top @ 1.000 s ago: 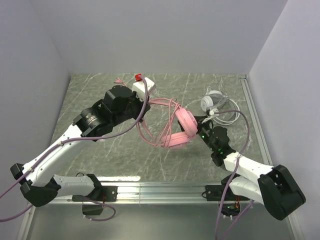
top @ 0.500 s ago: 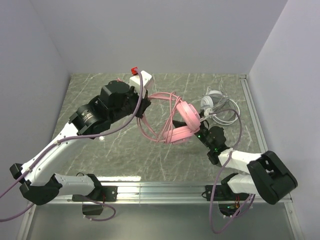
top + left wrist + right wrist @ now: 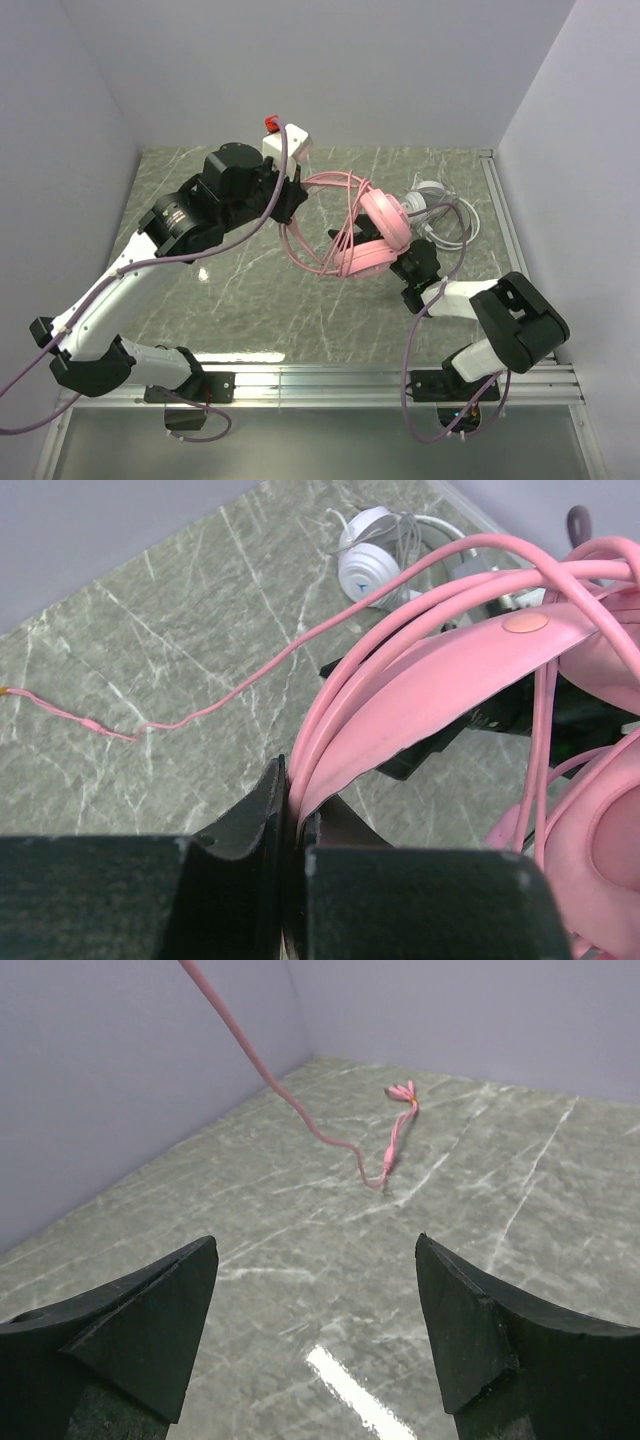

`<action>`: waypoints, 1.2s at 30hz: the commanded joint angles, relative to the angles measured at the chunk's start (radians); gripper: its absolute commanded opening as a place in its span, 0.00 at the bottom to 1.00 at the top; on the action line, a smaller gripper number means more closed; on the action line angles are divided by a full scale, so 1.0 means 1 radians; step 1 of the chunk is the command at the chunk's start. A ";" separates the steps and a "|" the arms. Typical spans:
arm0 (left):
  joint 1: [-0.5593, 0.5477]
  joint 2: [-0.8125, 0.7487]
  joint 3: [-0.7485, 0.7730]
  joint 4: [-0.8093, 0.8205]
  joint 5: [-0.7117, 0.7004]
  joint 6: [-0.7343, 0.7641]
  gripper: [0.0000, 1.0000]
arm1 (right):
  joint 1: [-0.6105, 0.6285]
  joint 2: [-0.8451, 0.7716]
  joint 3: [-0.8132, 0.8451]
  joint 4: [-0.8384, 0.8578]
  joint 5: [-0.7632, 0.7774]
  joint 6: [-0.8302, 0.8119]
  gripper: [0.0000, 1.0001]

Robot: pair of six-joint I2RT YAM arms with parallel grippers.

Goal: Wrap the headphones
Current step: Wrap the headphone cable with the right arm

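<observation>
The left pincer [image 3: 294, 798] is clenched on the headband [image 3: 470, 660] of the pink headphones [image 3: 378, 232], with several loops of the pink cord [image 3: 230, 700] pinched in the same grip beside the band. From above, the pink headphones sit over the middle of the surface [image 3: 250, 290], somewhat toward its right edge, with the padded cups on the side away from the left pincer. The cups are clear of the surface. One strand of the pink cord runs off from the bundle and trails across the surface toward the far left corner, where its plug end [image 3: 403, 1093] lies flat. The right pincer [image 3: 315, 1247] is released, its fingers spread wide with only bare surface between them. In the overhead view it sits low, reaching in under the pink cups from their near right side. The white-grey headset [image 3: 422, 203] lies near the far right corner, with its thin cord looped loosely around it, apart from both pincers.
</observation>
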 commanded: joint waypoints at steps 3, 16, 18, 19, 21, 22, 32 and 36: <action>0.000 0.028 0.144 0.045 0.095 -0.086 0.00 | 0.010 -0.016 0.037 0.186 -0.033 -0.014 0.86; -0.024 0.113 0.320 -0.012 0.224 -0.176 0.00 | 0.010 -0.151 -0.013 0.180 -0.050 -0.063 0.86; -0.024 0.116 0.331 -0.010 0.233 -0.182 0.00 | 0.010 -0.144 0.006 0.185 -0.060 -0.060 0.86; -0.026 0.117 0.336 -0.015 0.232 -0.182 0.00 | 0.010 -0.137 0.016 0.182 -0.072 -0.062 0.86; -0.026 0.131 0.354 -0.027 0.221 -0.181 0.00 | 0.015 -0.127 0.043 0.189 -0.076 -0.057 0.86; -0.026 0.136 0.375 -0.044 0.218 -0.181 0.00 | 0.015 -0.113 0.056 0.186 -0.083 -0.057 0.86; -0.026 0.166 0.449 -0.094 0.184 -0.188 0.00 | 0.050 0.039 0.262 0.183 -0.104 -0.062 0.86; -0.026 0.160 0.448 -0.093 0.183 -0.187 0.00 | 0.068 0.122 0.338 0.192 -0.092 -0.068 0.86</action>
